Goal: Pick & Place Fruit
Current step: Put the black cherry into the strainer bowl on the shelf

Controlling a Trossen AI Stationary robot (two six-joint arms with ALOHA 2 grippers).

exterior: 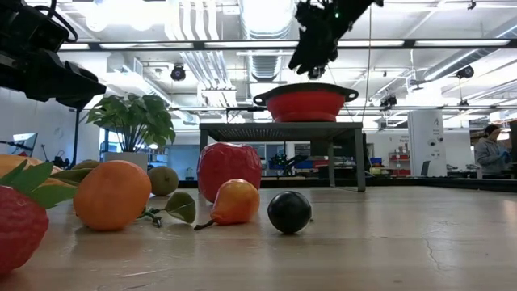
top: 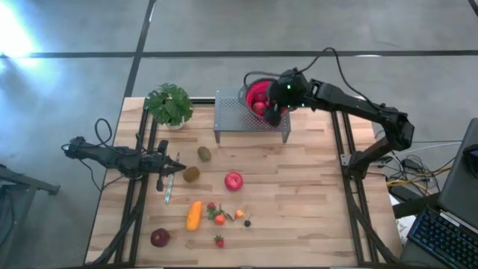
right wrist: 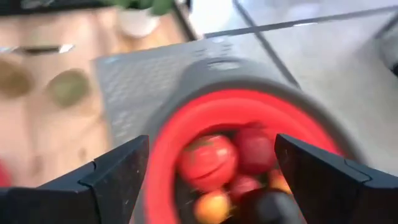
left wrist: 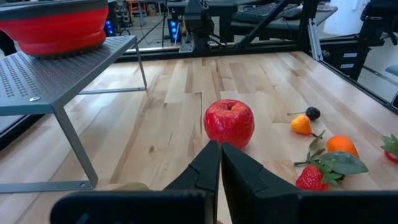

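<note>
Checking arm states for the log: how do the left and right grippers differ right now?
Left gripper: fingers shut, empty, low over the table near the kiwis, pointing at the red apple. Right gripper: fingers spread wide, up above the red colander on the metal rack, fruit already inside. Shared: neither holds anything.

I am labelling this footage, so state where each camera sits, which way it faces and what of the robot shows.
High view: overhead, facing straight down on the pale wooden table; both dark arms show.
Low view: at tabletop height, facing level across to the grey perforated metal stand; the right tool hangs above.
Left wrist view: looks past the shut left tool at the shiny red toy apple.
Right wrist view: looks down between the open right tool's fingers into the round red colander bowl.
Shared: all views show the bowl.
</note>
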